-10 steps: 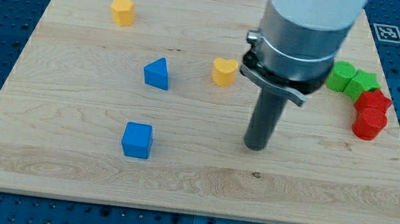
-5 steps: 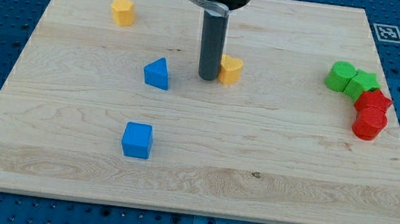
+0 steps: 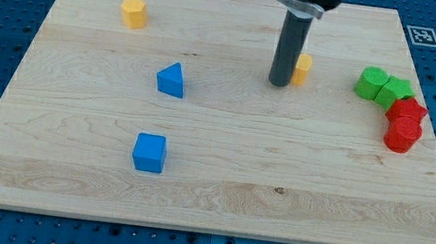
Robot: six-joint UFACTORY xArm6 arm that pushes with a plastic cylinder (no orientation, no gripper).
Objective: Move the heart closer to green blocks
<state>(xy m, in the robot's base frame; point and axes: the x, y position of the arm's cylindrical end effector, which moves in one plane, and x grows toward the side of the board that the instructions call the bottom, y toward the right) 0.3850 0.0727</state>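
The yellow heart lies at the upper middle right of the wooden board, partly hidden behind my rod. My tip touches the heart's left side. Two green blocks sit at the right: a green cylinder-like block and a green star, touching each other. The heart is a short way to the left of them.
Two red blocks sit just below the green ones near the board's right edge. A blue triangle and a blue cube lie left of centre. A yellow hexagon block is at the upper left.
My tip went from the board's middle to the heart's left side, then pushed it rightwards and slightly up, closer to the green blocks. Other blocks did not move.
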